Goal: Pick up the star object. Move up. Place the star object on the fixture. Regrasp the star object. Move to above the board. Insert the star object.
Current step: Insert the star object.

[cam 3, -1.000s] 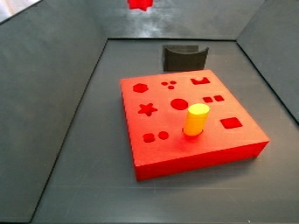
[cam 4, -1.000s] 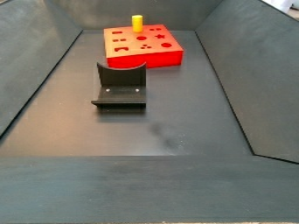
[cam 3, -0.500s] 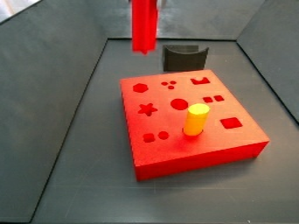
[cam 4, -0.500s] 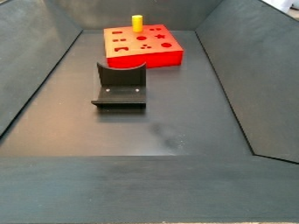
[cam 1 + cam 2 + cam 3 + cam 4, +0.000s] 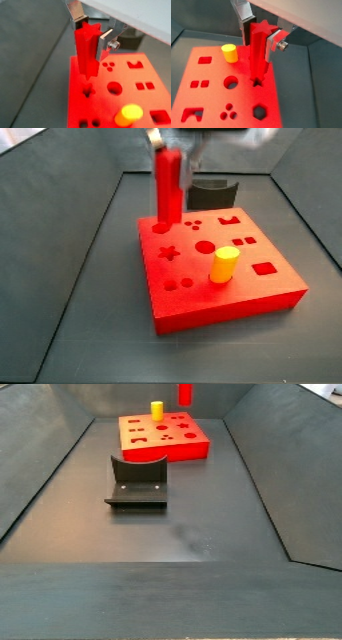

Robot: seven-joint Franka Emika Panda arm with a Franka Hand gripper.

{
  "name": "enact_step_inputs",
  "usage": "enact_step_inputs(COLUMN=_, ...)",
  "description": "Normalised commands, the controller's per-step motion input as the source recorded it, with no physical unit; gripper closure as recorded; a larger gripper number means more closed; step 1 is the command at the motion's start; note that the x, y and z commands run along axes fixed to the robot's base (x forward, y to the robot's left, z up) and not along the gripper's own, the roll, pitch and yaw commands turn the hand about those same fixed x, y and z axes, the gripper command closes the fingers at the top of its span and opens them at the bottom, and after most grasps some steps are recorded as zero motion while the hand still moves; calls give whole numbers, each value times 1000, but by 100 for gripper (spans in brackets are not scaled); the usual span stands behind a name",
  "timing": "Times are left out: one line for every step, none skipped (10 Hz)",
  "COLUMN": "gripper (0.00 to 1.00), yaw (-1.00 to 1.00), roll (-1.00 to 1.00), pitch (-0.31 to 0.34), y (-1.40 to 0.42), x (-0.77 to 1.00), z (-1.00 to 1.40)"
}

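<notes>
The gripper (image 5: 93, 27) is clamped on the top of the star peg (image 5: 87, 52), its silver fingers (image 5: 77, 12) pressing opposite sides so the peg hangs upright, lower end down toward the board (image 5: 143, 100). That hold suits insertion: a vertical peg can drop straight into a matching hole. In both wrist views the peg's lower tip sits close above the star hole (image 5: 256, 82), and its points seem roughly lined up with the hole's, though whether the tip has entered cannot be told. In a side view the peg (image 5: 167, 183) stands at the upper middle of the frame over the board's (image 5: 221, 303) far left corner, apparently nearer a hexagonal hole than the star hole (image 5: 168, 253); that is likely the viewing angle, so the wrist views judge alignment better. The side views show the fixture (image 5: 138, 481), empty and apart from the board (image 5: 163, 439), and the yellow peg (image 5: 223, 265) standing in another hole. In that view only the peg's (image 5: 186, 393) lower end shows, at the top edge.
</notes>
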Motion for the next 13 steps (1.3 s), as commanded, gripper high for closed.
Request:
enact_step_inputs(gripper=100, yaw=0, roll=56, pitch=0, y=0, x=0, z=-191)
enact_step_inputs(gripper=100, yaw=0, roll=7, pitch=-76, y=-60, x=0, z=-651)
enact_step_inputs(gripper=100, yaw=17, roll=0, pitch=-71, y=0, x=0, z=-809)
enact_step_inputs(gripper=100, yaw=0, roll=-26, pitch=0, y=0, x=0, z=-31)
enact_step_inputs(gripper=100, yaw=0, roll=3, pitch=-29, y=0, x=0, z=-174)
enact_step_inputs(gripper=100, yaw=97, roll=96, pitch=0, y=0, x=-34, z=-514)
enact_step_inputs(gripper=100, yaw=306, roll=169, pitch=0, y=0, x=-289, z=-663)
enact_step_inputs(gripper=100, yaw=471, roll=121, pitch=0, y=0, x=-363, z=-800)
enact_step_inputs(gripper=100, yaw=534, roll=19, pitch=0, y=-111, x=-249, z=-860)
enact_step_inputs(gripper=100, yaw=574, roll=-7, pitch=0, y=-269, x=0, z=-931)
enact_step_inputs(gripper=100, yaw=303, roll=-27, pitch=41, y=-171, x=431, z=-806)
enact_step_inputs(gripper=100, yaw=51, roll=0, pitch=83, y=0, x=629, z=-663)
enact_step_inputs(gripper=100, yaw=17, roll=20, pitch=134, y=77, x=571, z=-591)
